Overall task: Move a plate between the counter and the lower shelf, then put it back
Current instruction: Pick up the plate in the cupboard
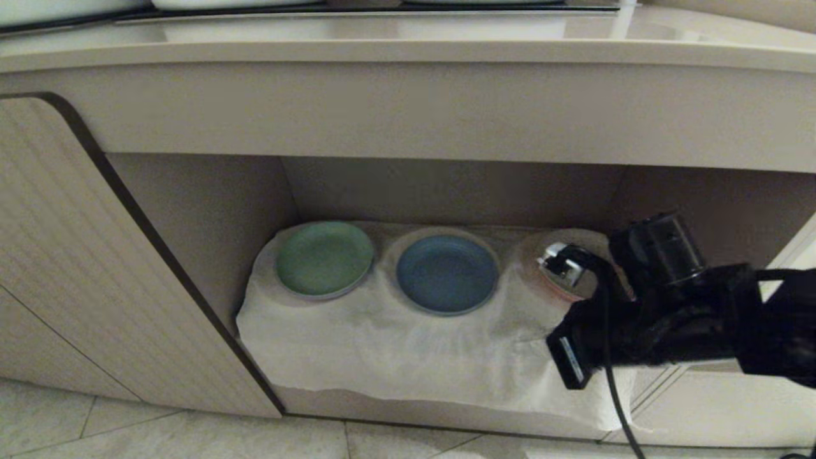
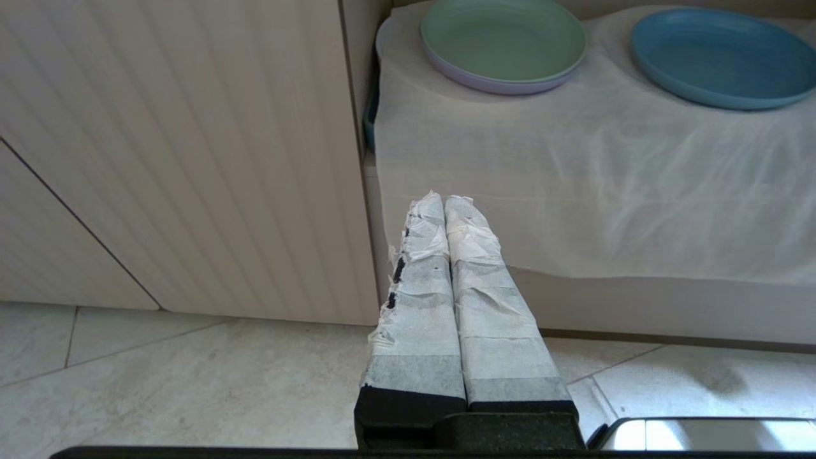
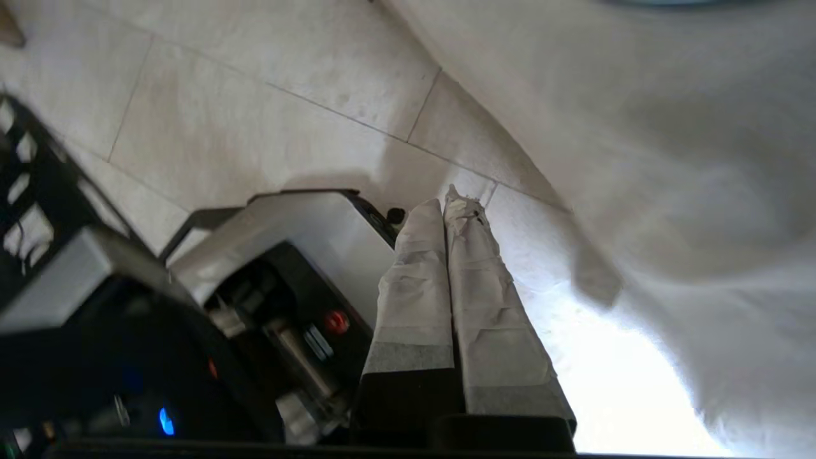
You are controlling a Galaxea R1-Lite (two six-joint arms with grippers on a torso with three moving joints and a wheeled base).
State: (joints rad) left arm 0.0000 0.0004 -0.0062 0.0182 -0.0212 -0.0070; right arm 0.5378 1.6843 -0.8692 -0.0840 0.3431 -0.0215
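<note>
Plate [image 1: 446,274], blue, sits mid-shelf on the white cloth [image 1: 382,344], beside the green plate [image 1: 324,258]. I judge it light, stiff, slippery; I'd pinch its near rim. Right gripper [image 3: 449,201] and left gripper [image 2: 443,204] have fingers pressed together, empty.

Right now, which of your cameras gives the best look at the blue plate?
The head view: it shows the whole blue plate on the white cloth in the lower shelf, beside the green plate. The left wrist view shows it closer but cut at the frame edge. The right wrist view shows only a sliver of rim.
</note>
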